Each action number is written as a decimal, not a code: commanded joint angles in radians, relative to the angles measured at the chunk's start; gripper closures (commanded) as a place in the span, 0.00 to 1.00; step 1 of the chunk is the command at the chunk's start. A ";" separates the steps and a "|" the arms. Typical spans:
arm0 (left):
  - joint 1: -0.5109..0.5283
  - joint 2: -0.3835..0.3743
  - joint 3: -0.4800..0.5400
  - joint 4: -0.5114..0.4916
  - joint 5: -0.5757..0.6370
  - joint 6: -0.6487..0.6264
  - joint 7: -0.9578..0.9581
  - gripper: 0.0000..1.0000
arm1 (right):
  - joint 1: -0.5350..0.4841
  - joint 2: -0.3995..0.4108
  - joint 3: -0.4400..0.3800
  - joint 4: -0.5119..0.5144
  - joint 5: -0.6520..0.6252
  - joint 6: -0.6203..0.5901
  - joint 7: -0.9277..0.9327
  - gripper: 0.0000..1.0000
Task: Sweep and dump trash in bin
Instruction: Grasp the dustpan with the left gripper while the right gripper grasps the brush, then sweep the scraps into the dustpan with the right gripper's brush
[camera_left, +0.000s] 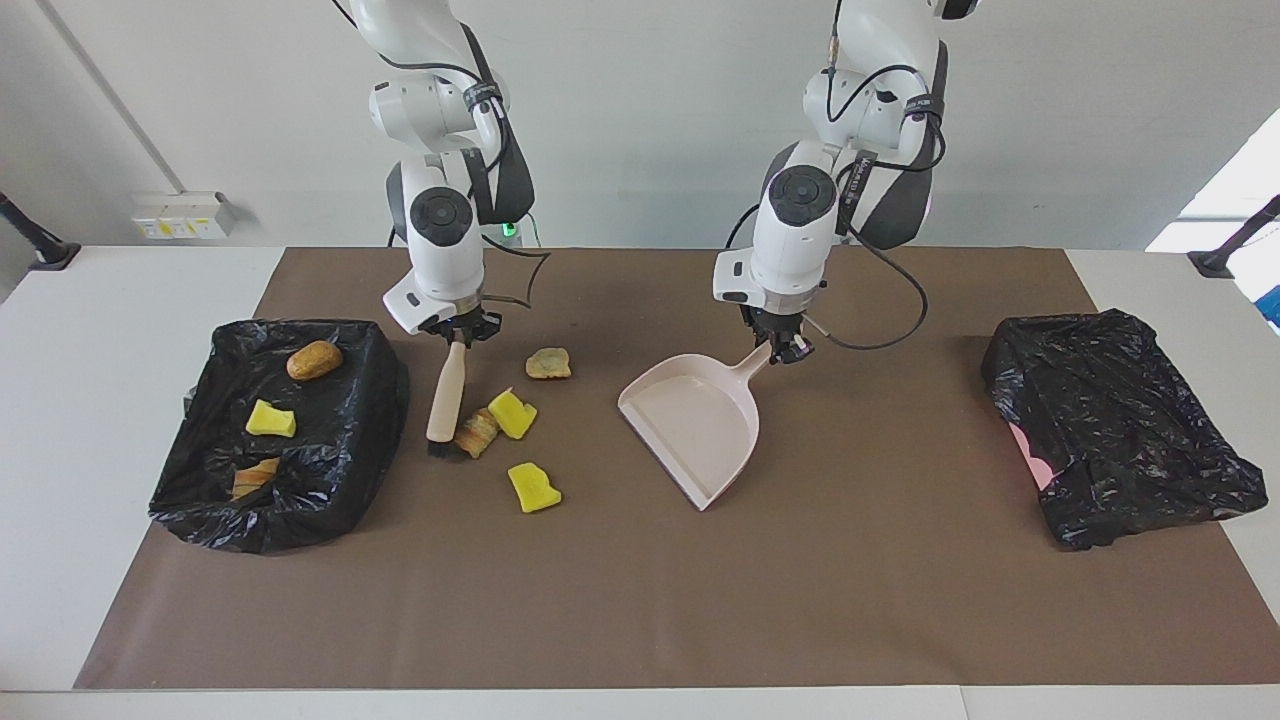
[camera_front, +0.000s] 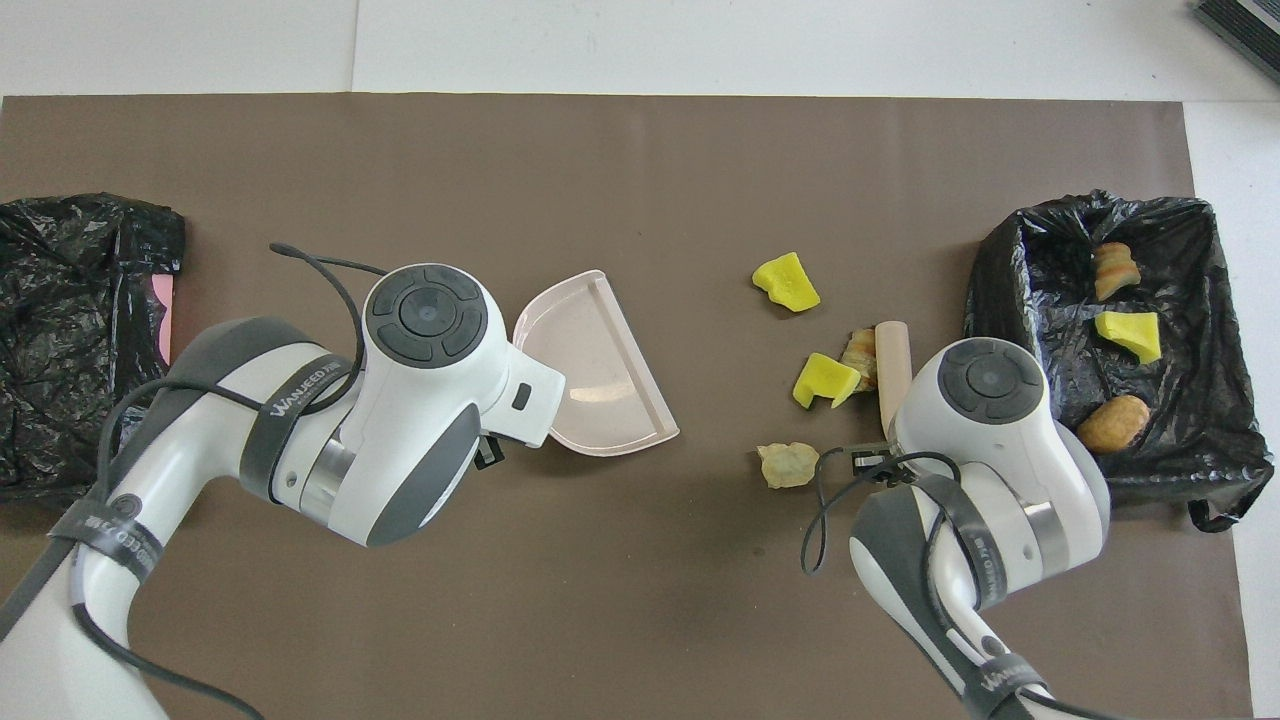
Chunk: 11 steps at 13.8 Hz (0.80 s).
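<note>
My right gripper (camera_left: 458, 335) is shut on the wooden handle of a small brush (camera_left: 446, 390). The brush bristles rest on the brown mat beside an orange-brown chunk (camera_left: 478, 432). Two yellow chunks (camera_left: 512, 413) (camera_left: 533, 487) and a tan chunk (camera_left: 548, 363) lie close by on the mat, and all show in the overhead view (camera_front: 825, 380). My left gripper (camera_left: 787, 345) is shut on the handle of the pink dustpan (camera_left: 695, 420), whose open mouth faces the chunks. The dustpan (camera_front: 590, 370) is empty. In the overhead view both grippers are hidden under their wrists.
A black-lined bin (camera_left: 375, 400) at the right arm's end holds a brown chunk (camera_left: 314, 360), a yellow chunk (camera_left: 270, 420) and an orange chunk (camera_left: 255, 477). A second black-lined bin (camera_left: 1120, 430) stands at the left arm's end. The brown mat (camera_left: 640, 600) covers the table.
</note>
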 joint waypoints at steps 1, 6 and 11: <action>-0.035 -0.099 0.000 -0.153 0.089 0.096 0.023 1.00 | 0.049 0.058 0.004 0.055 0.109 0.013 -0.016 1.00; -0.072 -0.079 0.000 -0.201 0.123 0.144 0.021 1.00 | 0.178 0.133 0.008 0.173 0.262 0.001 0.009 1.00; -0.072 -0.090 -0.001 -0.223 0.123 0.144 0.021 1.00 | 0.282 0.155 0.031 0.235 0.414 0.010 -0.097 1.00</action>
